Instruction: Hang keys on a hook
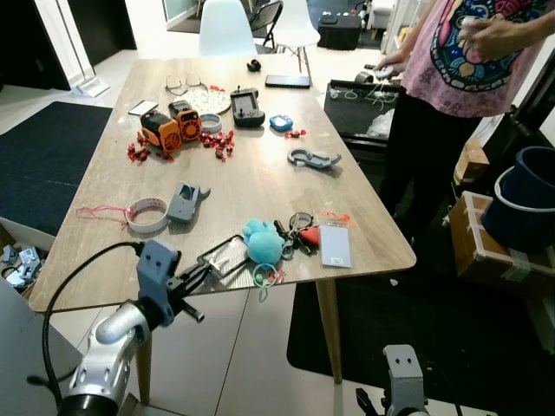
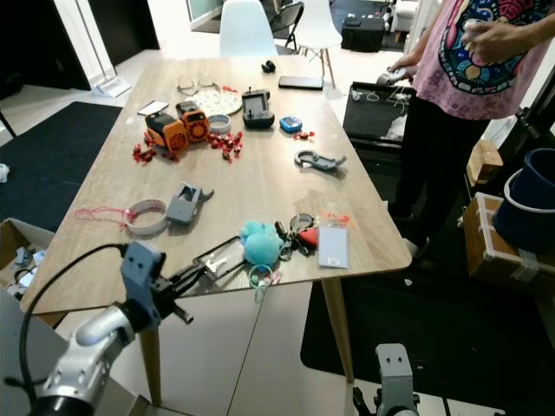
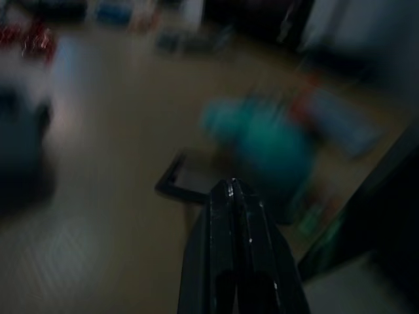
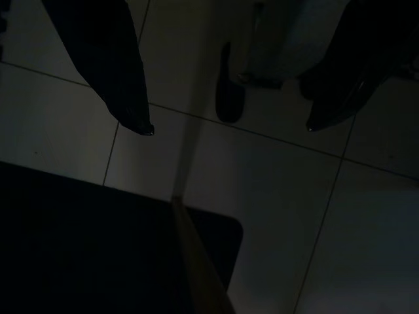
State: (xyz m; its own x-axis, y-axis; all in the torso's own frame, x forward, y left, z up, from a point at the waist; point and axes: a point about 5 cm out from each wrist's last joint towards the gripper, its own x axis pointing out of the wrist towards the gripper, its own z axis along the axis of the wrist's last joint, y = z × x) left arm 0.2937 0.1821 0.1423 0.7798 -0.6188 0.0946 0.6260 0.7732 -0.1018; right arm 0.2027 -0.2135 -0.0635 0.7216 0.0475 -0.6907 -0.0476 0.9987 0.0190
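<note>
A bunch of keys [image 1: 296, 231] lies near the table's front edge, joined to a teal plush toy [image 1: 262, 243] and green rings [image 1: 265, 276] that hang over the edge. A grey hook-shaped clip [image 1: 312, 159] lies farther back on the right of the table [image 1: 251, 186]. My left gripper [image 1: 206, 269] is shut on a black rectangular frame. It hovers at the front edge, its tip just left of the plush. The left wrist view is blurred but shows the shut fingertips [image 3: 230, 185] pointing at the plush [image 3: 275, 147]. My right gripper [image 4: 229, 129] hangs open over the floor.
A person in a pink shirt [image 1: 473, 61] stands at the table's right. Orange gadgets [image 1: 172, 126], red bits, a tape roll [image 1: 148, 214], a grey tool [image 1: 185, 201] and a controller [image 1: 247, 107] lie on the table. Boxes and a blue bucket [image 1: 527, 195] stand to the right, white chairs [image 1: 225, 28] behind.
</note>
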